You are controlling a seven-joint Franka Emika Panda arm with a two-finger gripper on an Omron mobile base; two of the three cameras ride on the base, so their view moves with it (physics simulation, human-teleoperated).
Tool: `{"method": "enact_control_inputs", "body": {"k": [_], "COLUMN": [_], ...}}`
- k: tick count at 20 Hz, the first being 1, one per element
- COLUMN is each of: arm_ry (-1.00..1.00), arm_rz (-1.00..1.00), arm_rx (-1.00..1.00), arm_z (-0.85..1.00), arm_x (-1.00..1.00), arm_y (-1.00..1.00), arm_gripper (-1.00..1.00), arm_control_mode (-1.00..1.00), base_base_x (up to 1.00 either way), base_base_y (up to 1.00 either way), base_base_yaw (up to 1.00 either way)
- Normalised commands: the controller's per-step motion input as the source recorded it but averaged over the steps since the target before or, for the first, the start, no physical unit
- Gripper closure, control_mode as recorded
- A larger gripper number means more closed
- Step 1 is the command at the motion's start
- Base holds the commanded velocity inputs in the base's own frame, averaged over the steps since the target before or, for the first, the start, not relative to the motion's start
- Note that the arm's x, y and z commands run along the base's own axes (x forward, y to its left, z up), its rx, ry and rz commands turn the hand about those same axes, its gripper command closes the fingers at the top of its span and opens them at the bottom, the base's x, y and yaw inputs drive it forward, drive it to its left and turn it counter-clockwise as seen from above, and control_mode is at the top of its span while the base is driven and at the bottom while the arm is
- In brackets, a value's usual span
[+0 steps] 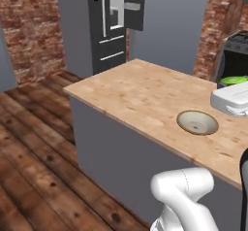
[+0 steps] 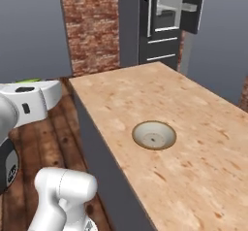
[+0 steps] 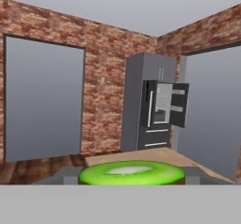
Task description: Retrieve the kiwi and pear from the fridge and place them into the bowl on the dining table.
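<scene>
Brick walls frame the open fridge (image 3: 157, 115) beyond the dining table (image 1: 145, 99), where the bowl (image 1: 197, 122) sits empty. A green-fleshed kiwi (image 3: 132, 173) is clamped in the gripper (image 3: 132, 178); it is judged light, soft, best held gently across its middle.

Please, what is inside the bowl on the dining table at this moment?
The bowl on the dining table holds no fruit: its pale inside shows bare, with only a small dark mark at the middle. Nothing covers it, so the whole inside is visible.
</scene>
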Motion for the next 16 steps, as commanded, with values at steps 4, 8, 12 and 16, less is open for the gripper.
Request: {"method": "enact_control_inputs", "body": {"k": [4, 8, 12, 16], "arm_ry": [0.00, 0.00, 0.00, 0.00], "arm_rz": [0.00, 0.00, 0.00, 0.00], "arm_rx": [0.00, 0.00, 0.00, 0.00], "arm_z": [0.00, 0.00, 0.00, 0.00], "arm_x": [0.00, 0.00, 0.00, 0.00], "arm_y": [0.00, 0.00, 0.00, 0.00], "arm_gripper": [1.00, 1.00, 1.00, 1.00], "arm_control_mode": [1.00, 1.00, 1.00, 1.00], "base_base_x": [0.44, 0.43, 0.48, 0.47], "base_base_y": [0.03, 0.03, 0.05, 0.06], "base_base_yaw": [-0.45, -0.46, -0.46, -0.47]}}
